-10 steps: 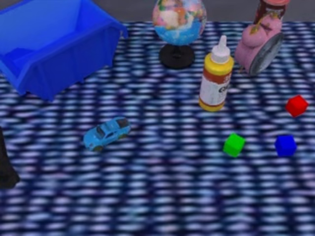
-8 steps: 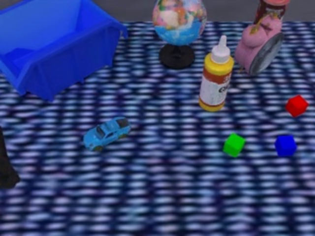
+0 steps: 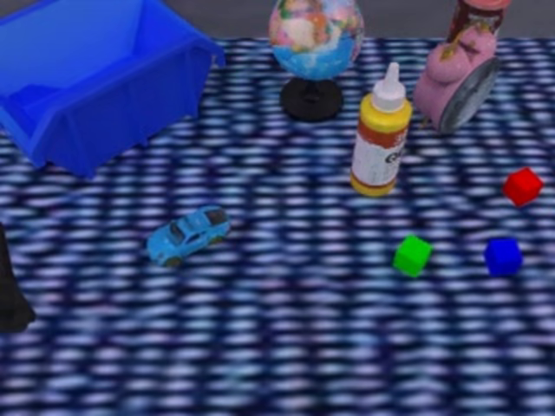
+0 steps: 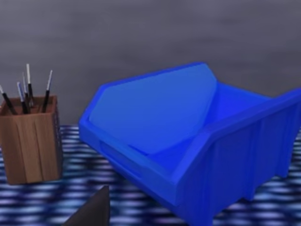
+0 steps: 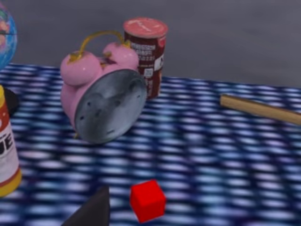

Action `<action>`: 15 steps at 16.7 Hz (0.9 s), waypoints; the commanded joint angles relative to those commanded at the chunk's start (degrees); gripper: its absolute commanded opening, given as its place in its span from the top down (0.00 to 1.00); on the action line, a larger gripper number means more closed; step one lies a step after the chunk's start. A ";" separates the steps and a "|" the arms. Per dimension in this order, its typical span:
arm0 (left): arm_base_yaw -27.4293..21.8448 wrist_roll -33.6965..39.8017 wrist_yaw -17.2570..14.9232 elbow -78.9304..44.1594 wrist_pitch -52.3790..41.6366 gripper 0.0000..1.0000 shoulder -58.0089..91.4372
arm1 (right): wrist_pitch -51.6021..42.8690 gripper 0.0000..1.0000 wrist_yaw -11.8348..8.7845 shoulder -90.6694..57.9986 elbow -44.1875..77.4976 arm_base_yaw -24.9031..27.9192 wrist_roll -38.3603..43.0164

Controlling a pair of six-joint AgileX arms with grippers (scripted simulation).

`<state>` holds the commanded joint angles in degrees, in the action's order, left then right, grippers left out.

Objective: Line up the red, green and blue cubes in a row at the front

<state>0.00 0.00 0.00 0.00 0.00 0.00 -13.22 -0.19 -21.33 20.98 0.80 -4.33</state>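
Fingers' spread: cannot tell, either arm; left arm (image 3: 10, 299) parked at table's left edge. Red cube (image 5: 147, 200) just ahead of right fingers, green cube (image 3: 413, 255) and blue cube (image 3: 503, 256) farther front. Cubes look light, rigid, smooth; grip opposite flat faces.

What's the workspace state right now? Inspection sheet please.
Surface: table with blue-white woven pattern.
Job's things: red cube, green cube, blue cube scattered at the right, apart, not in a row.
Clutter: blue bin, toy car, globe, yellow bottle, pink alarm clock, red can, pen holder, wooden stick.
Hands: left arm parked at the left edge; right not seen from above.
Cables: nothing seen.
Surroundings: plain grey backdrop.
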 joint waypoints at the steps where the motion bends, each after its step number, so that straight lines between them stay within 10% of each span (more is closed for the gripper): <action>1: 0.00 0.00 0.00 0.00 0.00 0.00 0.00 | -2.93 0.00 0.05 -5.39 4.90 0.09 -0.96; 15: 0.00 0.00 0.00 0.00 0.00 0.00 0.00 | -48.51 0.00 0.65 -92.95 74.80 2.07 -15.71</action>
<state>0.00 0.00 0.00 0.00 0.00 0.00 -61.73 0.46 -114.29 95.78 2.87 -20.04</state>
